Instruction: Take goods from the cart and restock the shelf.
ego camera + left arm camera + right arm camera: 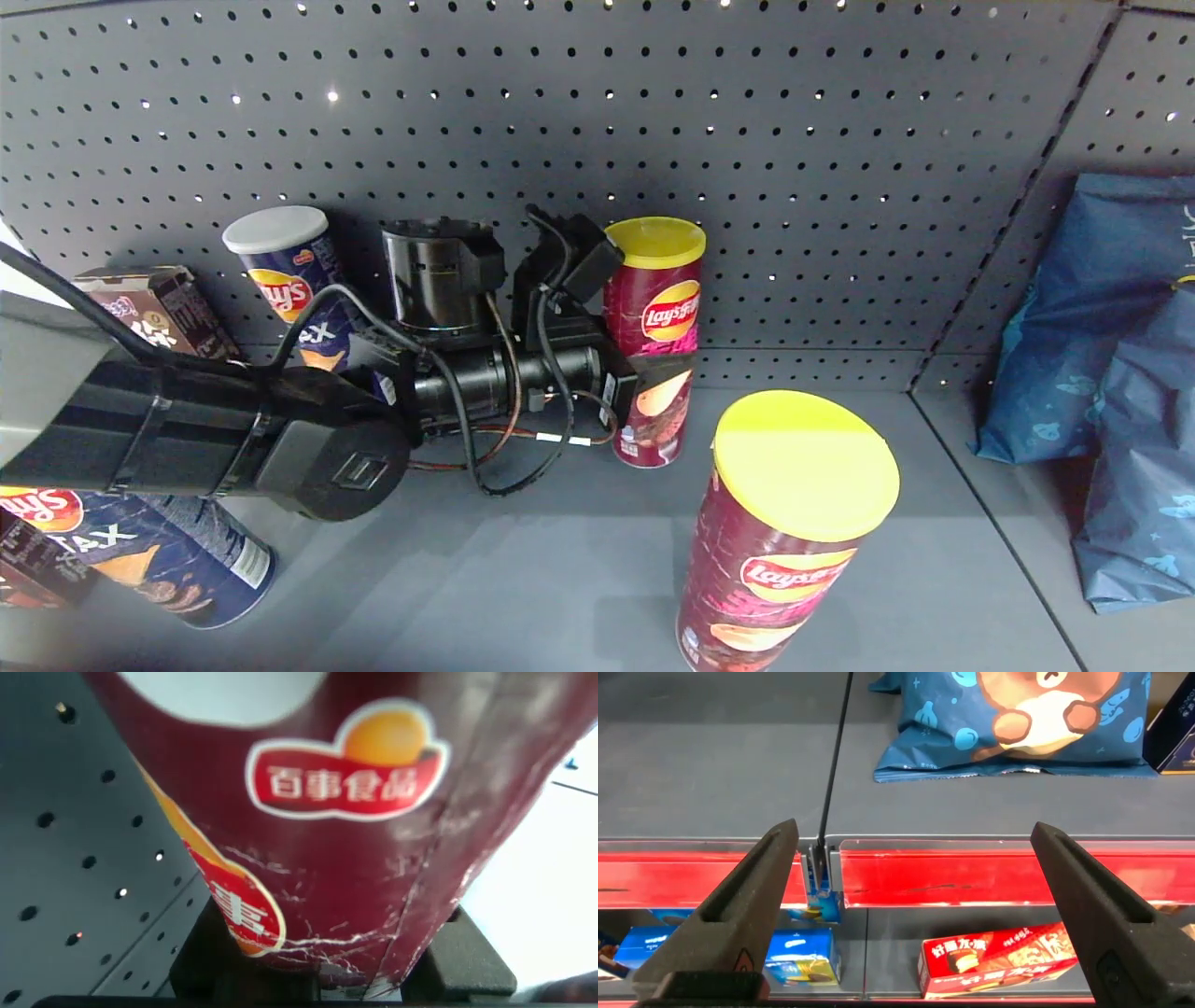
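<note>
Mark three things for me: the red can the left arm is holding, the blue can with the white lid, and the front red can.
held red can (668, 315): head view, on its logo.
white-lidded blue can (282, 291): head view, on its logo.
front red can (795, 571): head view, on its logo below the lid.

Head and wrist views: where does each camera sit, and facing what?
Head view: on the head, facing down at the shelf; left arm shows.
Left wrist view: on that wrist, facing the maroon can in the left gripper.
Right wrist view: on that wrist, facing a red rail past the open right gripper.
Shared: head and left wrist views show that can.
</note>
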